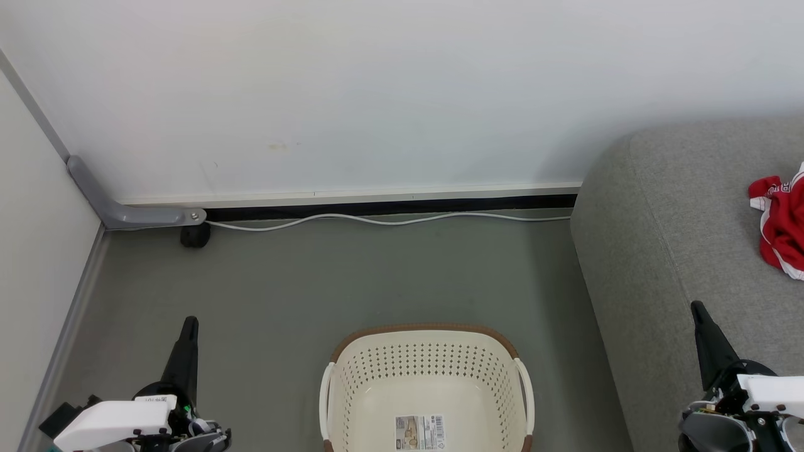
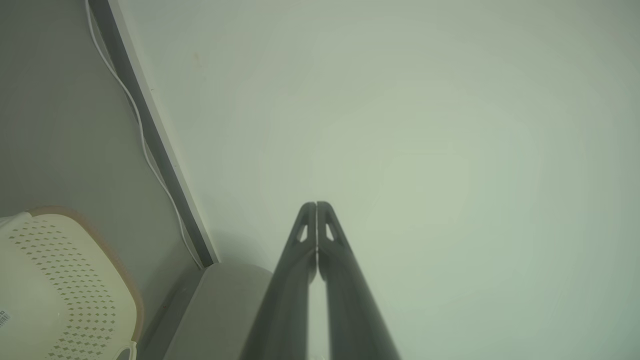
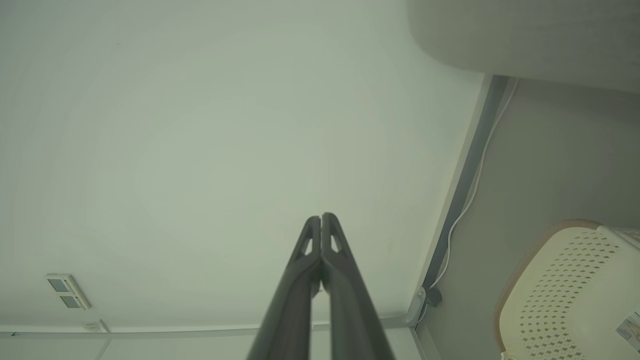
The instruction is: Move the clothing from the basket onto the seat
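The cream perforated basket stands on the floor at the bottom centre, with just a label sticker on its floor. Red clothing with white trim lies bunched on the grey seat at the right edge. My left gripper is at the lower left, shut, with nothing in it; its fingertips meet in the air. My right gripper is over the seat's front part, shut and empty too, below the clothing. The basket also appears at the lower right of the right wrist view.
A white cable runs along the dark skirting at the foot of the white wall. A grey bracket with a black caster sits in the left corner. Grey floor spreads between the wall, the basket and the seat.
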